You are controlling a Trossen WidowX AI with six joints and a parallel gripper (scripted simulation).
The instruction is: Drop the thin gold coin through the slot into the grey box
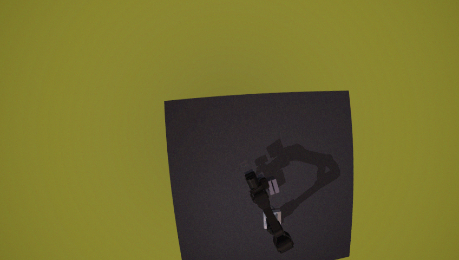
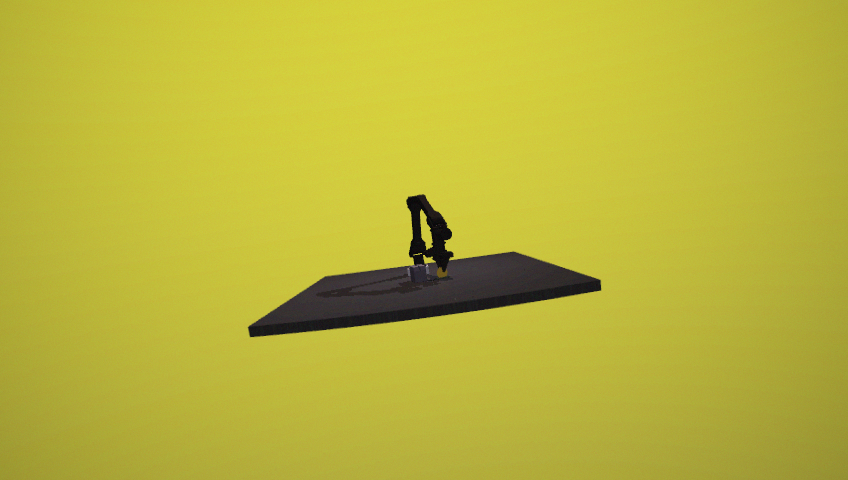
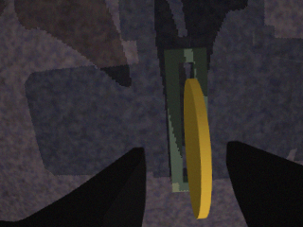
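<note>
The black gripper (image 2: 442, 268) (image 3: 186, 155) points down over the gold coin (image 2: 442, 273) (image 3: 199, 148), its two fingers partway open. In the wrist view a gap shows on each side of the coin — neither fingertip touches it, and the claw has hold of nothing. The coin stands on its edge in the dark-green holder (image 3: 175, 182), a narrow shallow piece with a slot along its length. Seen from the wrist, the coin's near end reaches past the holder's near end in the picture, and its thin golden rim faces the camera.

The grey box (image 1: 274, 186) (image 2: 418, 273) sits near the coin, well within the edges of the dark tabletop (image 1: 209, 144) (image 2: 505, 285). From above, its lid shows a narrow dark slot, and part of the box is hidden under the arm. The coin is outside the box.

The black robot arm (image 1: 273, 219) (image 2: 415, 226) rises beside a pale base plate (image 1: 265, 223), bends over at the top and comes down to the coin. Its broad shadow (image 1: 309, 156) (image 2: 357, 290) stretches across the tabletop. From above, the arm hides the coin and the holder — only the wrist view shows the two plainly together.
</note>
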